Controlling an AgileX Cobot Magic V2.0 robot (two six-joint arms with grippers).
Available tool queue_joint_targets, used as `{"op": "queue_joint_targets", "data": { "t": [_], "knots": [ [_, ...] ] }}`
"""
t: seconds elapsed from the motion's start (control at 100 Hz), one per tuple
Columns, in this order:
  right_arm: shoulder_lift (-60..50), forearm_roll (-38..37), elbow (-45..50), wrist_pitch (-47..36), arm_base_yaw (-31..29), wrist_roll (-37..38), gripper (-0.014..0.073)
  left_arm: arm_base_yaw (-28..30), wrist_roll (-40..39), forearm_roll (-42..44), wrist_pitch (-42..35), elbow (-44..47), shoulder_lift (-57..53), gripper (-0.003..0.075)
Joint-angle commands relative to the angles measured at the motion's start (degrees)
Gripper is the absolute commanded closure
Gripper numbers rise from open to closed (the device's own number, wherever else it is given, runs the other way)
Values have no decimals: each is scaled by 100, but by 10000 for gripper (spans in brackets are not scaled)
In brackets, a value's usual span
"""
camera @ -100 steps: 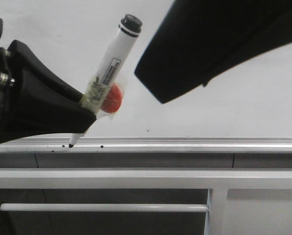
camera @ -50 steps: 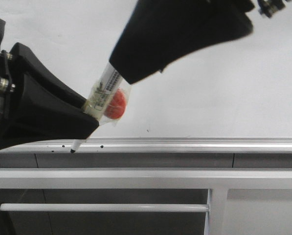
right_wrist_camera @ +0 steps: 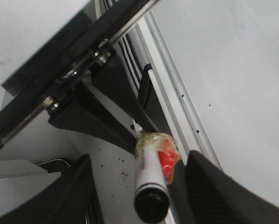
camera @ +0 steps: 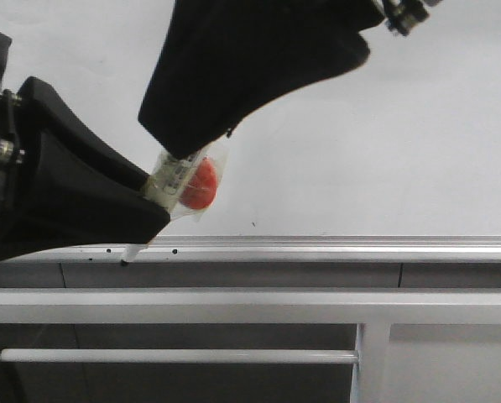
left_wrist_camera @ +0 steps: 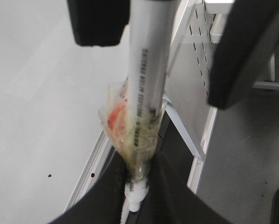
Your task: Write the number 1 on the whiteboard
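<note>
Nearest you, the left hand [left_wrist_camera: 138, 186] is clamped on the marker [left_wrist_camera: 146, 74] low on its barrel, where clear tape and a red blob [camera: 198, 185] are wrapped; the nib [camera: 128, 253] points down at the silver rail [camera: 334, 247]; the right hand [right_wrist_camera: 130, 186] has its fingers spread either side of the marker's capped end [right_wrist_camera: 151, 200], not closed on it; you look to be mid hand-over or steadying. Beyond, the whiteboard [camera: 384, 151] shows only small black specks [camera: 174, 250]; no stroke of the number 1 is visible, so the writing is all left to do. There is no worktop in view; below the rail you see grey panels and a white bar [camera: 174, 356].
</note>
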Motion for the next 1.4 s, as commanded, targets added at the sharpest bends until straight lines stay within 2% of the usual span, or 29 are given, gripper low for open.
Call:
{"op": "queue_joint_targets", "data": {
  "t": [0.0, 0.05, 0.1, 0.15, 0.22, 0.25, 0.3, 0.35, 0.4, 0.46, 0.47, 0.52, 0.56, 0.6, 0.73, 0.9, 1.05, 1.1, 1.24, 1.31, 1.39],
  "knots": [
    [-86, 8, -190, -237, 7, -60, 209, -45, -48, -14, -348, -187, -66, 741],
    [-86, 8, -190, -233, 7, -60, 221, -45, -48, -14, -348, -187, -66, 741],
    [-86, 8, -190, -209, 7, -60, 276, -45, -48, -1, -348, -187, -66, 741],
    [-86, 8, -190, -190, 7, -60, 380, -45, -48, 11, -348, -187, -66, 741],
    [-86, 8, -190, -176, 7, -60, 602, -45, -48, 11, -348, -187, -66, 739],
    [-86, 8, -190, -176, 7, -60, 664, -45, -48, 11, -348, -187, -66, 734],
    [-86, 19, -190, -176, 7, -60, 657, -45, -48, 21, -348, -187, -66, 699],
    [-86, 19, -190, -163, 7, -60, 657, -45, -40, 40, -348, -187, -66, 631],
    [-86, 19, -190, -163, 7, -60, 657, -45, -23, 76, -348, -187, -66, 533],
    [-86, 19, -190, -163, 7, -60, 657, -45, -23, 99, -348, -187, -66, 365],
    [-86, 19, -190, -163, 7, -60, 657, -45, -23, 99, -348, -187, -66, 365],
    [-86, 28, -190, -163, 7, -60, 657, -45, -23, 99, -328, -187, -76, 260],
    [-86, 28, -204, -163, 7, -60, 657, -45, -23, 99, -229, -187, -76, 215],
    [-86, 54, -208, -163, 7, -60, 657, -45, -23, 99, -129, -187, -76, 201],
    [-86, 64, -222, -122, -42, -49, 657, -57, -23, -46, 177, -187, -288, 209],
    [-241, 64, -222, -58, -194, 19, 657, -57, -23, -537, 413, -187, -1118, 209],
    [-787, 64, -64, -49, -194, 64, 656, -57, -47, -1278, 1247, -187, -2084, 212],
    [-1060, 64, 123, -158, -194, 189, 654, -47, -188, -1397, 1462, -187, -2414, 235],
    [-2013, 64, 918, -655, -194, 479, 654, 54, -360, -1224, 1727, -99, -3228, 396],
    [-2546, 64, 1400, -854, -194, 637, 653, 171, -372, -1153, 1754, -10, -3513, 501],
    [-3143, 64, 2025, -1179, -194, 938, 648, 365, -854, -1035, 1754, 79, -3709, 646]
  ]
}}
